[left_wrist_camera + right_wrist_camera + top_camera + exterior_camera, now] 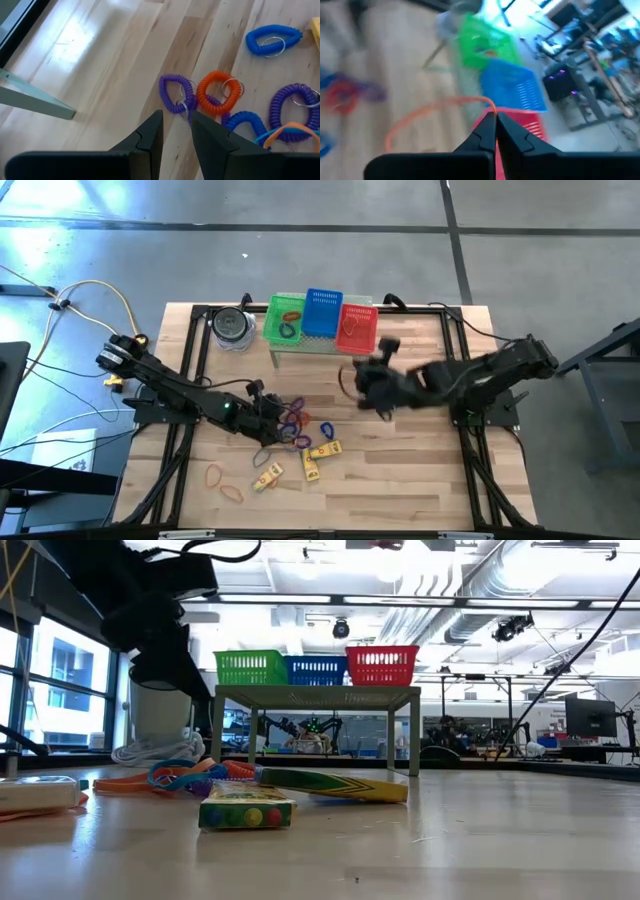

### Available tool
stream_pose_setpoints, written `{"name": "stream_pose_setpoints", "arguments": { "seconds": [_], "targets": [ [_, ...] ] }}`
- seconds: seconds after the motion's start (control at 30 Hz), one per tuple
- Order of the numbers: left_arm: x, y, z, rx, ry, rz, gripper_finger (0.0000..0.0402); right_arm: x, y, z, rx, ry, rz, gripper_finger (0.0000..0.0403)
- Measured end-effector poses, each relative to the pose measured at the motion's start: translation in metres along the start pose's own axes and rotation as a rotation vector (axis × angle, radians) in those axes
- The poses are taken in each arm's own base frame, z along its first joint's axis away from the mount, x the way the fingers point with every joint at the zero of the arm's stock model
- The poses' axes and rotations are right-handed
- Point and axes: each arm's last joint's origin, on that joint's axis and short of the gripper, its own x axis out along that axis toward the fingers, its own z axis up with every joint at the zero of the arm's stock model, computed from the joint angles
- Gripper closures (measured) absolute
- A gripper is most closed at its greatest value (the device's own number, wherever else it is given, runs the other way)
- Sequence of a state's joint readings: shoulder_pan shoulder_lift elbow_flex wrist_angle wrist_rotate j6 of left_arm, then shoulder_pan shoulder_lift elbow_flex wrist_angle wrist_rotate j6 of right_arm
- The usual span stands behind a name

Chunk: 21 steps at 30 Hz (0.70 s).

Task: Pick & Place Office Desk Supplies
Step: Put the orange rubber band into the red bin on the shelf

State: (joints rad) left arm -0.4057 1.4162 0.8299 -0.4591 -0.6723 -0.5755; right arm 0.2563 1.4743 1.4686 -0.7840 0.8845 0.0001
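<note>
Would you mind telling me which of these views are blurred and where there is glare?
Right wrist view: smeared throughout, though the right gripper shows shut on an orange band loop. High view: that arm is blurred too. Left wrist view: sharp, with window glare on the table.

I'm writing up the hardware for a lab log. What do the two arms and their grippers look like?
Both arms are black and jointed. The left arm shows a small green light and yellow fittings at its base. The left gripper and right gripper each have two dark, wedge-shaped fingers tapering to points.
</note>
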Motion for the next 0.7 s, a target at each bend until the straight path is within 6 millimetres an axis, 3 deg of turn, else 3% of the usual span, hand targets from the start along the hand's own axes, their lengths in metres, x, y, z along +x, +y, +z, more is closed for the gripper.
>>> {"name": "stream_pose_setpoints", "arguments": {
  "seconds": [0.17,0.37,0.5,0.7],
  "targets": [
    [0.0,0.0,0.0,0.0,0.0,0.0,0.0309,0.022,-0.043,0.011,0.136,0.025,-0.052,0.04],
    [0.0,0.0,0.0,0.0,0.0,0.0,0.0309,0.065,-0.085,-0.008,0.331,0.167,-0.005,0.04],
    [0.0,0.0,0.0,0.0,0.0,0.001,0.0309,0.098,-0.098,-0.022,0.379,0.275,-0.016,0.0401],
    [0.0,0.0,0.0,0.0,0.0,0.001,0.0309,0.134,-0.096,-0.037,0.399,0.385,-0.004,0.04]
  ]
}}
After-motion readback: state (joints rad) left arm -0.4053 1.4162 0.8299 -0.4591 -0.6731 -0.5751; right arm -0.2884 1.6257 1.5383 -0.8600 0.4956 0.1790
